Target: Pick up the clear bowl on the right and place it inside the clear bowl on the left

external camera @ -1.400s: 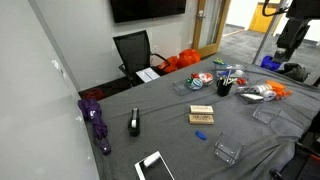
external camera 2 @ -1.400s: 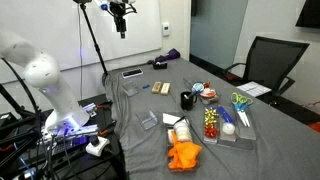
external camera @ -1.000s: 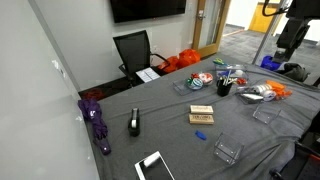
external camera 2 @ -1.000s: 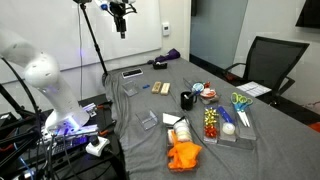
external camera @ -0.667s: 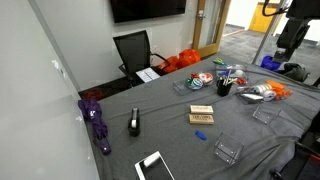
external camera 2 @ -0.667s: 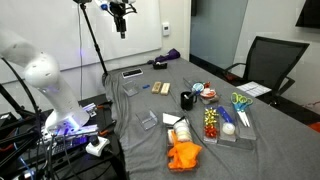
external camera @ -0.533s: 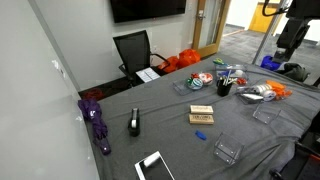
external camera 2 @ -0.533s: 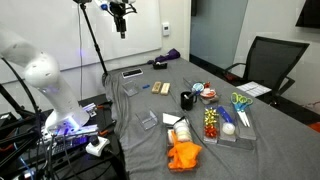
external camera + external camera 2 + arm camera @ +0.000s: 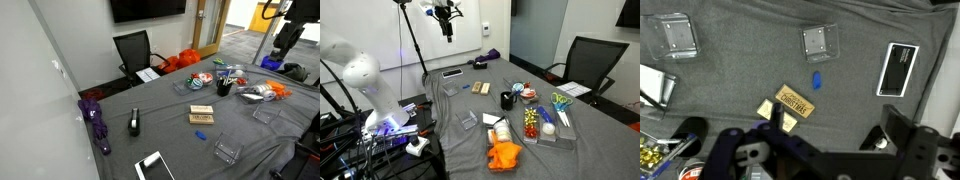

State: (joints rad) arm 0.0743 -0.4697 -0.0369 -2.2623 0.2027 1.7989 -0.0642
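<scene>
Wrist view shows only dark parts of the gripper [image 9: 815, 150] along its lower edge, and I cannot tell how wide the jaws stand. Below it, on the grey table [image 9: 740, 65], one clear bowl [image 9: 820, 41] lies near the phone [image 9: 898, 68]. The second clear bowl [image 9: 677, 35] lies well apart from it. Both exterior views show something this view cannot: the gripper hangs high above the table, touching nothing.
</scene>
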